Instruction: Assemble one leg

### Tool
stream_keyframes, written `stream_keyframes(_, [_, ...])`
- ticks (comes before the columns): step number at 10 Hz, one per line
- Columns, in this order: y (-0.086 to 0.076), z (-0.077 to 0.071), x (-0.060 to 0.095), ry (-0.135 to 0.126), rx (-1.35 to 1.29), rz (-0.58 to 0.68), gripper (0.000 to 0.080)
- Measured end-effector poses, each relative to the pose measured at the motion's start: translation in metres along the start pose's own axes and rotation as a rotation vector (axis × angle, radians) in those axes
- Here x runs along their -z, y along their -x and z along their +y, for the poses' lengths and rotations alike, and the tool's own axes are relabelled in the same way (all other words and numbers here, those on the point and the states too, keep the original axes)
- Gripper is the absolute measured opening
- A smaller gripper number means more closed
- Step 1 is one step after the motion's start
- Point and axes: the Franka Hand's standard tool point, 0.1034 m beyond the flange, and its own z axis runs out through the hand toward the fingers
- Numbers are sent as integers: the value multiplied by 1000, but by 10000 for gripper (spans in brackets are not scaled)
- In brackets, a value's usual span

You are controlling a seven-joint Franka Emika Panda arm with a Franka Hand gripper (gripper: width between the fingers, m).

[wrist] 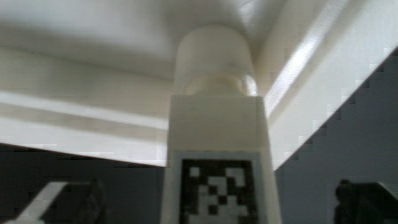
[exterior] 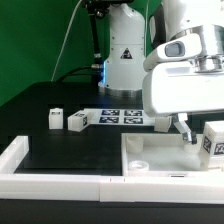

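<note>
In the exterior view the claw (exterior: pixel 184 128) hung over the white panel (exterior: pixel 150 150) at the tabletop's (exterior: pixel 60 150) front; two spare legs (exterior: pixel 66 119) stood well apart from it; in the wrist view a leg (wrist: pixel 217 150) stood upright between the spread, open fingers (wrist: pixel 50 205), ungripped.

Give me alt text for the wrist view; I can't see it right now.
A white leg stands upright, filling the middle of the frame, its black-and-white marker facing the camera. Its rounded tip meets a white surface behind. The dark fingers of the open gripper stand clear on either side.
</note>
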Motion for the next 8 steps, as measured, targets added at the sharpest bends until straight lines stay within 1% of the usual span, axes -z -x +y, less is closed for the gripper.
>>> stream_keyframes(1, [-3,1,4,-1,1,-9,649])
stream_keyframes(3, [-13,11,7,-1,25,-31,649])
stream_keyframes(4, [-18,12,7,-10,26,-59,649])
stream_keyframes(5, [-19,11,7,-9,26,-54,649])
stream_keyframes(6, [-11,5,5,-34,17,-141,649])
stream_keyframes(7, [-12,-1,7,-58,5,-228,649])
stream_keyframes(8, [-12,-3,9,-70,-33,-331,649])
